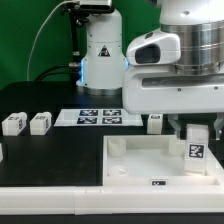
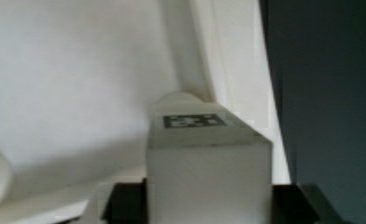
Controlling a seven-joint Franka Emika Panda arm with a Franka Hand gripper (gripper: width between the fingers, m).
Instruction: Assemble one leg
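1. Over the end of the large white square part (image 1: 125, 186) at the exterior view's right, the leg (image 1: 195, 150) is held upright, its tag turned toward the camera.
2. The leg is clamped between the fingers of the gripper (image 1: 194, 134). The jaws are closed narrowly on its upper body. This is confirmed in the wrist view, where a dark finger (image 2: 123, 203) is seen on either flank of the block.
3. Whether the leg's lower end already touches the square part cannot be told from either view, as the seat is hidden by the leg itself.
4. Three look-alike blocks are noted lying loose on the table. Two of these blocks (image 1: 13, 124) (image 1: 40, 122) lie at the exterior view's left, and a third block (image 1: 155, 122) lies behind the square part, just beside the marker board (image 1: 100, 117).
5. The step in hand is judged to be screwing the leg in: the leg has been lifted and brought to a corner socket but is not yet shown seated.
6. The next move is judged to call for a short turn of the leg in the socket. Release comes after that, to grip the leg anew.
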